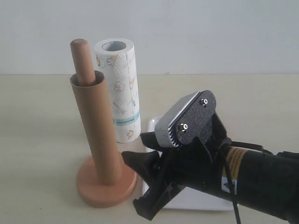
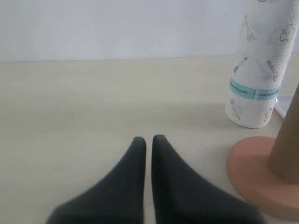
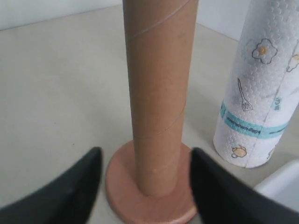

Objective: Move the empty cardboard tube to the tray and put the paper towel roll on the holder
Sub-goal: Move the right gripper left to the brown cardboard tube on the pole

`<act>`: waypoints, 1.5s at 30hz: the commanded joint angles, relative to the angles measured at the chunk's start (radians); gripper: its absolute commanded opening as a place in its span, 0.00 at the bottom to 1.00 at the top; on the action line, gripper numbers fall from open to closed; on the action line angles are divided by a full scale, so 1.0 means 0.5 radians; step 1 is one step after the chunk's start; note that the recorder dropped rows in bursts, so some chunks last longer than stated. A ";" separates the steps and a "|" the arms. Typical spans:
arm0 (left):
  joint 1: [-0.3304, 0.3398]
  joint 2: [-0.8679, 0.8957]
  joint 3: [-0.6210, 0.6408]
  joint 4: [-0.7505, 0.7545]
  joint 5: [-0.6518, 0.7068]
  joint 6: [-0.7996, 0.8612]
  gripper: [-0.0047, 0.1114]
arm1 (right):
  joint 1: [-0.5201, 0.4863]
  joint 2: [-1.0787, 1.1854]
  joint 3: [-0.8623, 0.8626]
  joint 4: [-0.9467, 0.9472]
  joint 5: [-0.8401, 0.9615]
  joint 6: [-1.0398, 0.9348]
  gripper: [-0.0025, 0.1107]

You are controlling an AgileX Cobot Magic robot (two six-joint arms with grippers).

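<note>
**Right gripper squared up to the upright tube**

Right gripper (image 1: pixel 129 181) fills the near right of the scene. Its fingers are about half open and hold nothing. In its wrist view the empty cardboard tube (image 1: pixel 98 130) stands just ahead of the fingertips and centred in the gap. One finger is on each side, and neither touches the cardboard.

The tube's long axis is vertical. It is sleeved over the post of the holder (image 1: pixel 100 193), and the post's rounded top pokes out above the tube's rim. The fingers sit about level with the middle of the tube, well above the disc base.

By my reading, the grasp needs a short push forward and a squeeze. The tube must then go straight up until it clears the post before it can swing right toward the tray (image 1: pixel 196 203), which lies under this arm.

The left gripper (image 2: pixel 148 139) hangs well above the table (image 1: pixel 37 140) with its fingers almost together and empty. The holder's base is off to one side of it, so the right arm is the nearer one.

The paper towel roll (image 1: pixel 122 93) stands upright just beyond the holder, beside the tray's far left corner.
</note>
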 commanded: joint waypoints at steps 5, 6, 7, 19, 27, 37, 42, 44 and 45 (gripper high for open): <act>0.005 -0.007 0.006 0.002 -0.002 -0.023 0.08 | 0.003 0.126 -0.043 0.048 -0.221 0.054 0.90; 0.005 -0.007 0.006 0.002 -0.002 -0.023 0.08 | 0.003 0.148 -0.056 0.044 -0.222 0.076 0.90; 0.005 -0.007 0.006 0.002 -0.002 -0.023 0.08 | 0.003 0.175 -0.074 0.044 -0.235 0.105 0.90; 0.005 -0.007 0.006 0.002 -0.002 -0.023 0.08 | 0.003 0.450 -0.416 0.041 -0.315 0.184 0.90; 0.005 -0.007 0.006 0.002 -0.002 -0.023 0.08 | 0.003 0.595 -0.619 0.041 -0.323 0.195 0.90; 0.005 -0.007 0.006 0.002 -0.002 -0.023 0.08 | 0.003 0.603 -0.634 0.119 -0.391 0.173 0.90; 0.005 -0.007 0.006 0.002 -0.002 -0.023 0.08 | 0.003 0.603 -0.634 0.119 -0.402 0.160 0.90; 0.005 -0.007 0.006 0.002 -0.002 -0.023 0.08 | 0.003 0.603 -0.634 0.119 -0.397 0.159 0.90; 0.005 -0.007 0.006 0.002 -0.002 -0.023 0.08 | 0.003 0.603 -0.634 0.119 -0.401 0.159 0.90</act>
